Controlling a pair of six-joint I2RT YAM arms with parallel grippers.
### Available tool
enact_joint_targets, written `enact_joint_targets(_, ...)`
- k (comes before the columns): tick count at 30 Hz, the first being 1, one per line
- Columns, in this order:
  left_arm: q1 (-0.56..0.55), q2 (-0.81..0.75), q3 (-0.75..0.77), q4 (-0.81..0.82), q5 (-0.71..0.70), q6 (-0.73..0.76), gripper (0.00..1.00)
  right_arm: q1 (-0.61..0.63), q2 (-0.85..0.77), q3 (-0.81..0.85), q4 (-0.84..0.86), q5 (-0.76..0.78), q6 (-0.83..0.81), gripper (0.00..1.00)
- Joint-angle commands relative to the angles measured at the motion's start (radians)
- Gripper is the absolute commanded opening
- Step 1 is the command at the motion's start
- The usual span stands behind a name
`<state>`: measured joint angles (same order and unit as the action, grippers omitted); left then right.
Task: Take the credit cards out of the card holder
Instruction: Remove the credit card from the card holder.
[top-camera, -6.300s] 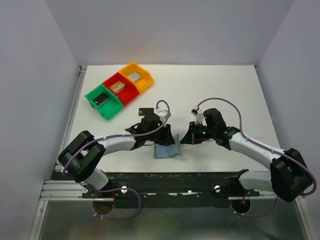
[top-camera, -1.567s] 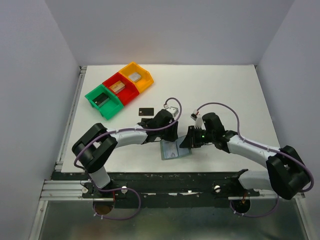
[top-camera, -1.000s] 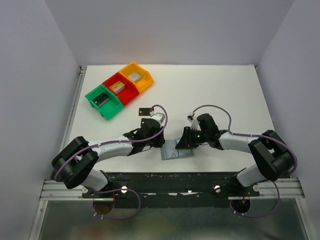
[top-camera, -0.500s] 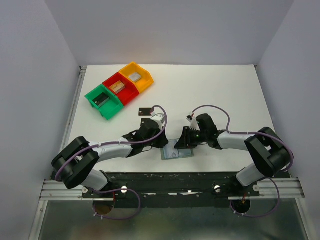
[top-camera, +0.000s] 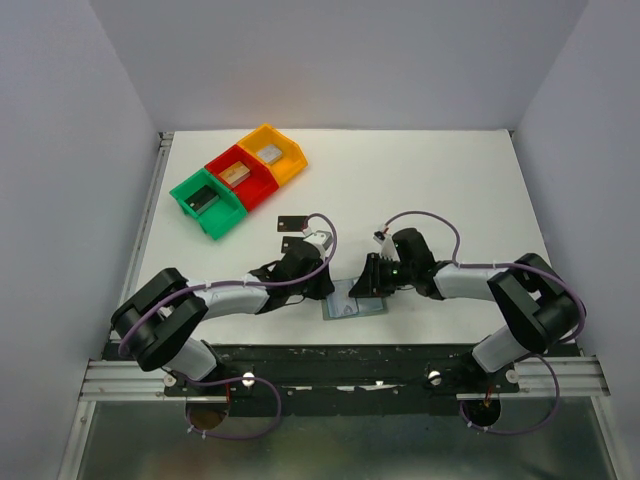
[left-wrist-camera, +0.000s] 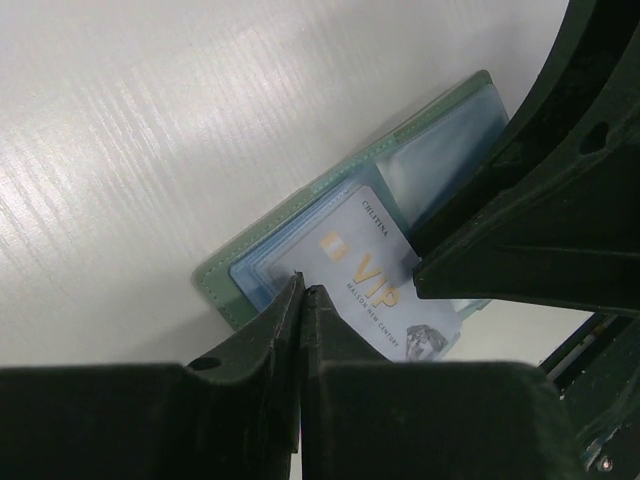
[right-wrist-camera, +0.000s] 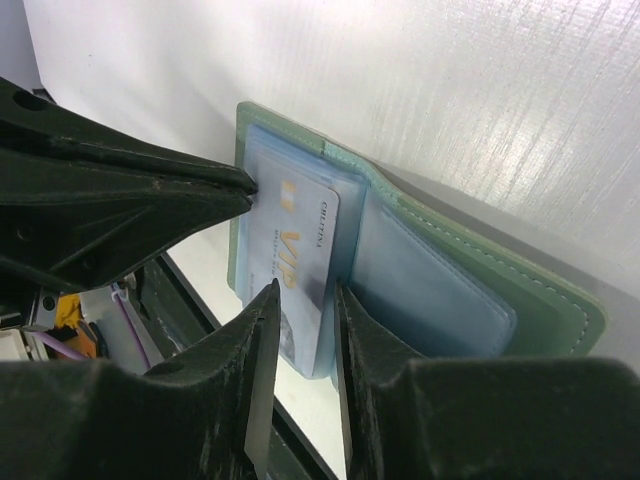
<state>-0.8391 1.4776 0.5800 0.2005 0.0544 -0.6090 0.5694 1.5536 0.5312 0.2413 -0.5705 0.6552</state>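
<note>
White table (top-camera: 450, 190) — card holder (top-camera: 354, 306) partly hidden beneath left gripper (top-camera: 324, 289).

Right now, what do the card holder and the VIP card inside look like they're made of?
Card holder: probably faux leather, matte grey-green, stitched along the edge. Its sleeves: clear, shiny plastic. VIP card: likely plastic, smooth, pale with gold print.

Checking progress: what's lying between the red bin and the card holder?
Top view: two black cards, then the left gripper right at the card holder.
</note>
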Motion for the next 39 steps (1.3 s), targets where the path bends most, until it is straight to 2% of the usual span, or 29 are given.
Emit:
enact_joint_targets(1,0.000,0.015,0.020,-0.030,0.004,-0.008,0.12,0.004,0.022,-0.023,0.049,-0.026,0.014,0.35)
enact_joint_targets(11,0.000,0.018,0.006,-0.044,-0.016,-0.015,0.06,-0.008,0.031,-0.059,0.157,-0.078,0.079,0.34)
enact_joint_targets(16,-0.002,-0.005,-0.017,-0.024,-0.025,-0.020,0.07,-0.014,0.046,-0.069,0.216,-0.111,0.106,0.34)
enact_joint_targets(18,0.000,-0.017,-0.026,-0.018,-0.027,-0.020,0.11,-0.014,0.054,-0.073,0.228,-0.117,0.110,0.34)
enact_joint_targets(22,0.000,-0.045,-0.034,0.002,-0.028,-0.025,0.30,-0.020,0.068,-0.076,0.246,-0.129,0.110,0.34)
enact_joint_targets(25,0.000,-0.063,-0.034,0.008,-0.028,-0.025,0.34,-0.020,0.074,-0.074,0.250,-0.132,0.112,0.34)
enact_joint_targets(33,0.000,-0.112,-0.066,0.011,-0.045,-0.040,0.34,-0.023,0.086,-0.071,0.254,-0.138,0.113,0.34)
enact_joint_targets(39,0.000,-0.106,-0.068,0.005,-0.047,-0.038,0.24,-0.025,0.100,-0.062,0.268,-0.149,0.123,0.34)
